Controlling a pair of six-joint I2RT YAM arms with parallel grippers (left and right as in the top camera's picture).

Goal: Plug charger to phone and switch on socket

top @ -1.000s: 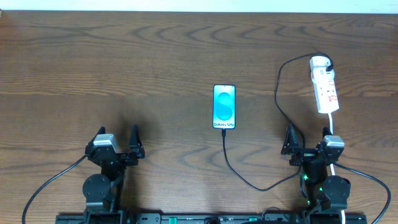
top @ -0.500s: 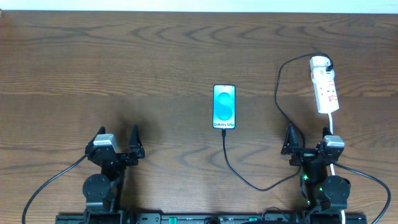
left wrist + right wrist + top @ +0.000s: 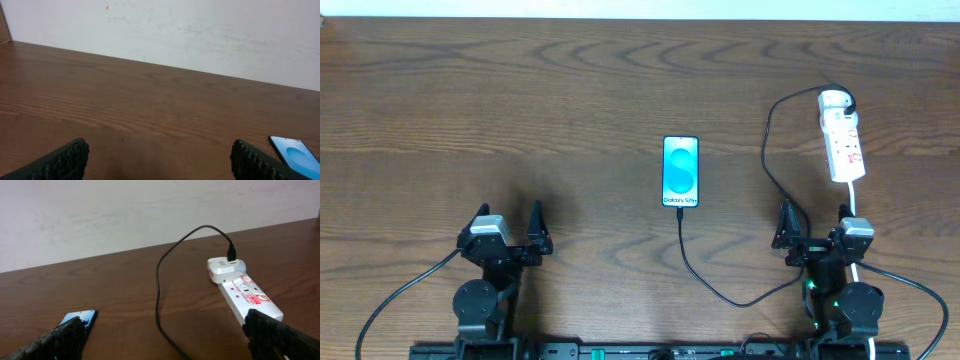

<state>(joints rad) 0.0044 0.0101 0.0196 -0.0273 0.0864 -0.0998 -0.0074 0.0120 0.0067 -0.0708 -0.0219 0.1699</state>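
The phone [image 3: 681, 171] lies flat at the table's middle, cyan screen up. The black charger cable [image 3: 767, 160] runs from a white plug on the far end of the white socket strip [image 3: 844, 139], loops down past my right gripper and back up, and its tip [image 3: 680, 211] rests at the phone's near edge. My left gripper [image 3: 511, 236] is open and empty at the near left. My right gripper [image 3: 814, 231] is open and empty, just near of the strip. The right wrist view shows the strip [image 3: 246, 294], the cable [image 3: 159, 280] and the phone's corner [image 3: 80, 318]. The left wrist view shows the phone's corner [image 3: 294, 151].
The white power-strip cord [image 3: 856, 196] runs from the strip's near end down past my right gripper. A white wall [image 3: 165, 30] stands behind the table's far edge. The wooden table [image 3: 520, 120] spreads wide to the left of the phone.
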